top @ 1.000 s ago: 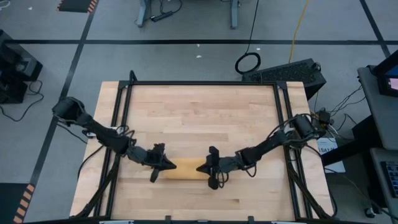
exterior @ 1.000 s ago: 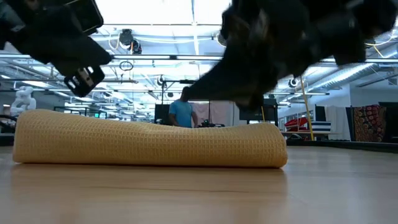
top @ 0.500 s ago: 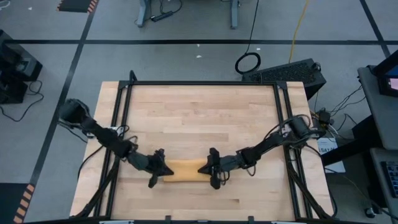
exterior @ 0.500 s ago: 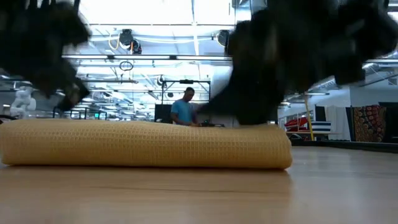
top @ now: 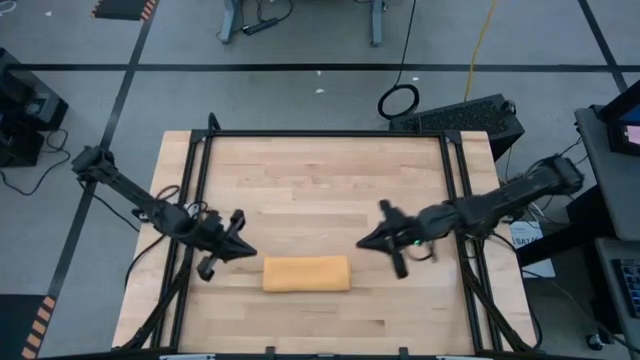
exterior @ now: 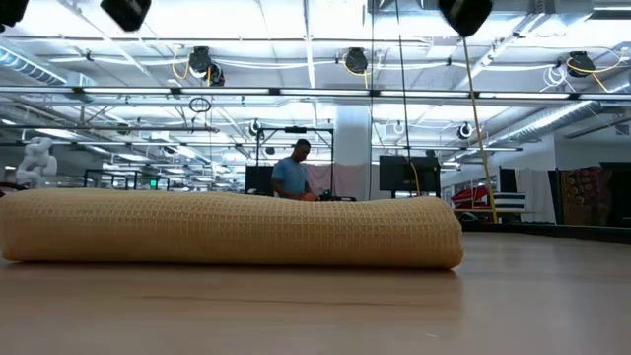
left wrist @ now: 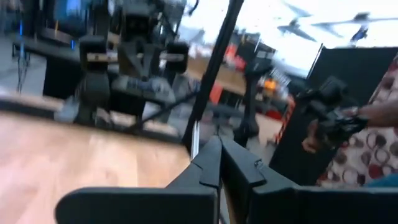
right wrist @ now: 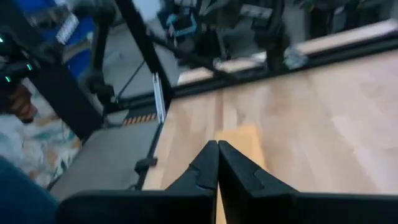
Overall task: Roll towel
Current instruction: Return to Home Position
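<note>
Towel (top: pixel 306 274) rolled, long axis nine to three o'clock, near six o'clock edge of table (top: pixel 320 180), left gripper (top: pixel 248 253) at its ten, right gripper (top: pixel 364 242) at two, both pinched closed, empty

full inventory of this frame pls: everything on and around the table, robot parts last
orange-yellow rolled cloth towel: 1, orange-yellow, on the table's lower half in the high view, between the two grippers, touched by neither
light wooden tabletop: 1, pale wood, centre of the high view
black metal frame: 1, black, around the tabletop
black case: 1, black, on the floor past the table's far right corner
black coiled cable: 1, black, on the floor beside the case
yellow cable: 1, yellow, on the floor beyond the case
person in a blue shirt: 1, blue, in the room behind the table
left gripper: 1, dark, shut, raised, left of the towel
right gripper: 1, dark, shut, raised, right of the towel
</note>
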